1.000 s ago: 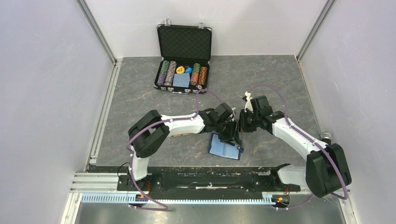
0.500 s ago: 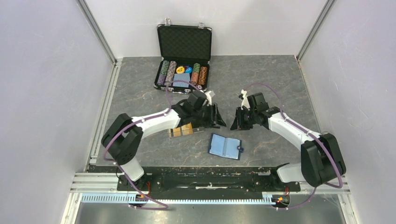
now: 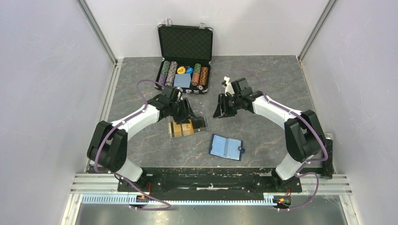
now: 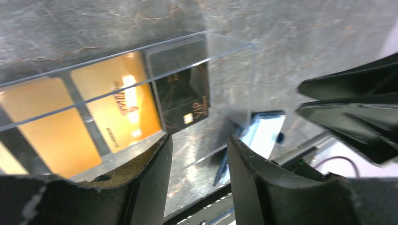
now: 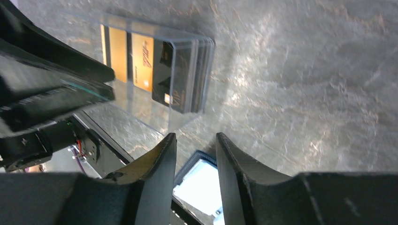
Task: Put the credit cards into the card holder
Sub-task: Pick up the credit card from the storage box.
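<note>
The card holder (image 3: 226, 147) lies open on the grey table, light blue pockets up, with nothing touching it. It also shows in the left wrist view, card holder (image 4: 265, 133), and in the right wrist view, card holder (image 5: 202, 183). Gold-orange credit cards (image 4: 112, 117) and a dark credit card (image 4: 185, 93) lie in a clear plastic tray (image 3: 187, 127). My left gripper (image 3: 193, 119) hovers over the tray's far right corner, open and empty (image 4: 199, 159). My right gripper (image 3: 219, 111) hangs to the right of the tray, open and empty (image 5: 195, 145).
An open black chip briefcase (image 3: 184, 61) with poker chips and a blue deck stands at the back. White walls close both sides. The arms' base rail (image 3: 211, 180) runs along the near edge.
Both grippers have drawn back from the card holder toward the far side. The left has swung left over the tray. The right gripper's jaws have opened.
</note>
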Available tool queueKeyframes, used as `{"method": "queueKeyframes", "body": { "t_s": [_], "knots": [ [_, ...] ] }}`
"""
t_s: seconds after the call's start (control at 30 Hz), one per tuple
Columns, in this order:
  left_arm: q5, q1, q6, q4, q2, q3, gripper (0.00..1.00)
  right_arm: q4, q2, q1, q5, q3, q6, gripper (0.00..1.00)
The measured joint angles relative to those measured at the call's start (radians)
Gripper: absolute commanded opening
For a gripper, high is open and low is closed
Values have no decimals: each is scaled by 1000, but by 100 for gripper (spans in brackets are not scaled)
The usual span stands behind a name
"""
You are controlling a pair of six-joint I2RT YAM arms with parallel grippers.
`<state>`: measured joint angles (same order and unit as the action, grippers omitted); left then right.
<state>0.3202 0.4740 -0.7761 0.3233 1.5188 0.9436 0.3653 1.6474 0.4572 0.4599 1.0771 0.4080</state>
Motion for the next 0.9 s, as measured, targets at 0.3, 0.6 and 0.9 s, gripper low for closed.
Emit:
{"method": "queueKeyframes", "body": {
  "t_s": [0.3,0.6,0.9],
  "knots": [
    [-81,0,89,166,156,91,58,10,61,6,14,87,-9,48],
    [-86,14,95,177,249,134,42,29,63,6,14,74,-34,49],
    [-84,48,106,177,273,161,5,48,63,6,13,58,-43,49]
  ]
}}
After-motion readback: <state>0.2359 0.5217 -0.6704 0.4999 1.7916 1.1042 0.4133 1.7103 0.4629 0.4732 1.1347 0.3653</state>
